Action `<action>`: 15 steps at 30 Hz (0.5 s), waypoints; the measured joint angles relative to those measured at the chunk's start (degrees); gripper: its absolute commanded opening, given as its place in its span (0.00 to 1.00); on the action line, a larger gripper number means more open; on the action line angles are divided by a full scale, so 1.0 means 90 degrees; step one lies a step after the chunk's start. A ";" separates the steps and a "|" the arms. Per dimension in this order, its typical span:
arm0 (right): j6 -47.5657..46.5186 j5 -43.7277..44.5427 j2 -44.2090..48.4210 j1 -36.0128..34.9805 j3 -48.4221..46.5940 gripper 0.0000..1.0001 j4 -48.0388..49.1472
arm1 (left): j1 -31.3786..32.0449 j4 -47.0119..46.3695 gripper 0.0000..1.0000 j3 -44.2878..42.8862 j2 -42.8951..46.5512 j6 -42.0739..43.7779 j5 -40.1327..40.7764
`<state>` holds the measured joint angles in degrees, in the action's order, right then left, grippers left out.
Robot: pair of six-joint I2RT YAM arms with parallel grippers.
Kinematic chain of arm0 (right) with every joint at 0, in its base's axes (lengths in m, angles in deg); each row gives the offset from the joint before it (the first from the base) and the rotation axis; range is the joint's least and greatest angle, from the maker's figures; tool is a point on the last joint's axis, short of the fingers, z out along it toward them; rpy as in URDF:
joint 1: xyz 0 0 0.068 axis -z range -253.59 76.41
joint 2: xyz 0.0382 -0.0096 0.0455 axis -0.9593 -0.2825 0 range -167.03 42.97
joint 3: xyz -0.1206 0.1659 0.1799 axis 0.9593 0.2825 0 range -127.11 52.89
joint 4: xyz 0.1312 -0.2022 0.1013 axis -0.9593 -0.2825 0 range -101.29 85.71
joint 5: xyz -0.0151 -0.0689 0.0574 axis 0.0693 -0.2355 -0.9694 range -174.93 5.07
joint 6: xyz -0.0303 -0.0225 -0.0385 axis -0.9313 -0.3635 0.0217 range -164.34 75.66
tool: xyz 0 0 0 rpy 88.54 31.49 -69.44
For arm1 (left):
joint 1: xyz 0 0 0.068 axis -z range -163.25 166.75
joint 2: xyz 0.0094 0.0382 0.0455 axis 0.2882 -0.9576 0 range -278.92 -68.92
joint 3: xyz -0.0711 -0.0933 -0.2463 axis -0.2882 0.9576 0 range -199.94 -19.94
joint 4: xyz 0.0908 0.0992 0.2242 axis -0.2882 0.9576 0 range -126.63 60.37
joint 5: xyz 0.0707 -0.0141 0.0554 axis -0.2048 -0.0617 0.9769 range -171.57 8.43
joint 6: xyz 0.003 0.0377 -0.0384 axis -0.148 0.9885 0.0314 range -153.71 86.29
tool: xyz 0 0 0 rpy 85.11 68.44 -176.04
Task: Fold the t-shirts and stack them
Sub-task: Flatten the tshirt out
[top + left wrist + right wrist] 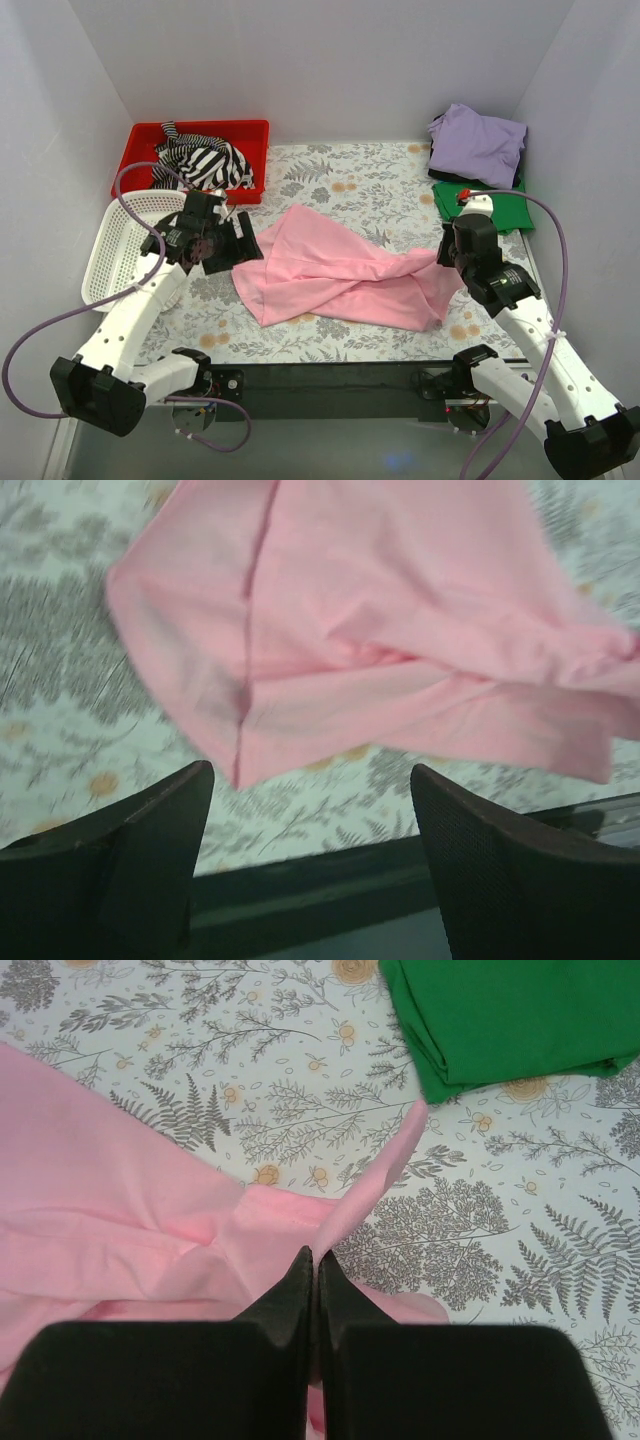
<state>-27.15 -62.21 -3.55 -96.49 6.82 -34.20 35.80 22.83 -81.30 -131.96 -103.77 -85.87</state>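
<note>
The light pink t-shirt (330, 268) lies crumpled across the middle of the floral table. My right gripper (317, 1254) is shut on a thin fold of its right edge, which rises from the jaws; in the top view this gripper (452, 252) sits at the shirt's right end. My left gripper (232, 246) hovers at the shirt's left edge, jaws wide open and empty; its wrist view shows the pink t-shirt (380, 630) beyond the fingertips (195, 780). The lavender t-shirt (478, 143) lies on the green t-shirt (500, 205) at the back right. The green one also shows in the right wrist view (510, 1020).
A red tray (250, 135) at the back left holds striped black-and-white cloth (205, 163). A white slatted basket (115, 245) stands at the left, next to my left arm. White walls enclose the table; a black bar (330, 378) runs along the near edge.
</note>
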 measured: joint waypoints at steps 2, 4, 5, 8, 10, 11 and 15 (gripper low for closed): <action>0.0007 -0.0119 0.0002 0.0000 0.0002 0.01 0.0007 | -0.0002 -0.0661 0.80 -0.0318 -0.0131 0.0022 -0.0197; 0.0005 -0.0168 -0.0012 0.0000 0.0002 0.01 0.0005 | -0.0010 -0.1396 0.80 -0.0488 -0.0500 0.0041 -0.0454; 0.0005 -0.0189 -0.0024 0.0000 0.0002 0.01 0.0005 | -0.0010 -0.1698 0.80 -0.0578 -0.0770 0.0049 -0.0607; 0.0002 -0.0267 -0.0141 0.0000 0.0002 0.01 0.0022 | -0.0010 -0.2601 0.81 -0.0782 -0.1921 0.0073 -0.0954; 0.0005 -0.0345 -0.0253 0.0000 0.0002 0.01 0.0063 | -0.0010 -0.3058 0.82 -0.0797 -0.2776 0.0092 -0.1035; 0.0005 -0.0376 -0.0299 0.0000 0.0002 0.01 0.0097 | -0.0007 -0.3169 0.82 -0.0801 -0.3181 0.0102 -0.1027; 0.0002 -0.0491 -0.0508 0.0000 0.0002 0.01 0.0231 | -0.0007 -0.3257 0.83 -0.0942 -0.4277 0.0189 -0.0906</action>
<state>-27.13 -66.63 -8.12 -96.49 6.85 -32.12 35.73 -6.48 -89.78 -170.45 -102.07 -94.02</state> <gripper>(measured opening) 0.028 0.826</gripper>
